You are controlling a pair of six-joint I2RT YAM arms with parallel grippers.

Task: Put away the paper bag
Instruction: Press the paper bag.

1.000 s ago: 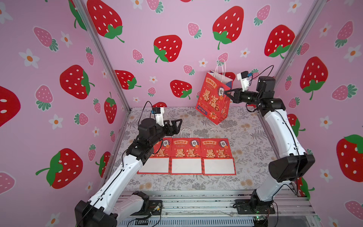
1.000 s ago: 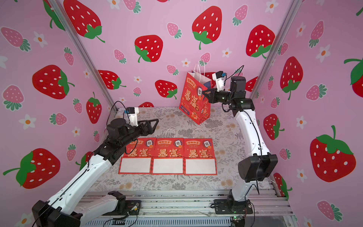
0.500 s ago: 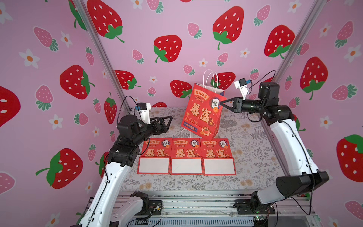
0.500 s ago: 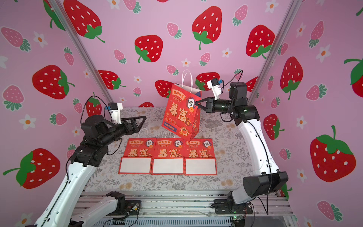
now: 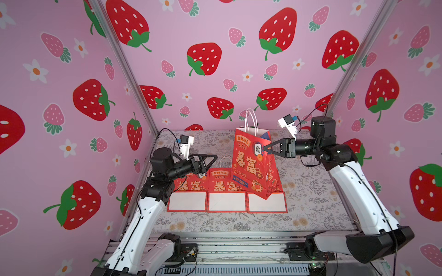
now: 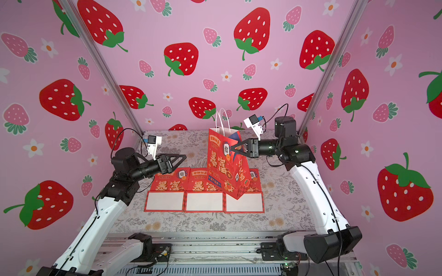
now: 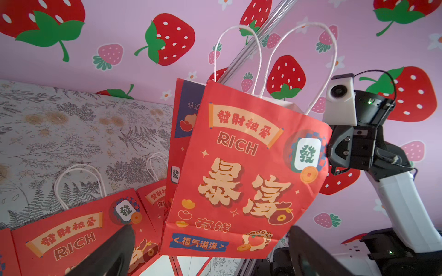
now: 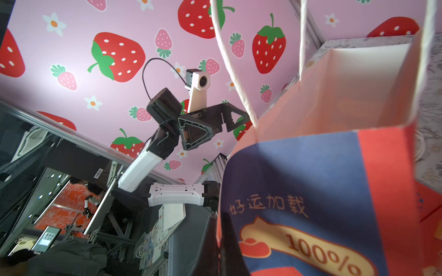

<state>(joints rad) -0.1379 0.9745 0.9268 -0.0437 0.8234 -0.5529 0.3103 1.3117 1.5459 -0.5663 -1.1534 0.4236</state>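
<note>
The red paper bag (image 5: pixel 250 165) (image 6: pixel 221 167) hangs upright and slightly tilted, its white handles up and its mouth open. Its bottom corner is over the rightmost flat bag; contact cannot be told. My right gripper (image 5: pixel 264 149) (image 6: pixel 231 148) is shut on the bag's upper side edge, and in the right wrist view the jaws (image 8: pixel 218 239) pinch the blue-and-red side panel (image 8: pixel 323 191). My left gripper (image 5: pixel 215 157) (image 6: pixel 184 157) is open and holds nothing, left of the bag and apart from it. The left wrist view faces the bag's front (image 7: pixel 239 172) between the open fingers (image 7: pixel 119 248).
Three flat red bags (image 5: pixel 224 188) (image 6: pixel 203 186) lie in a row on the floral tablecloth (image 5: pixel 311 191), white bottoms toward the front. Pink strawberry walls close in the back and both sides. A metal rail (image 5: pixel 239 246) runs along the front edge.
My right gripper has carried the bag from the back right of the table forward, left and down, over the row of flat bags. The left arm has shifted its pose, gripper still open.
</note>
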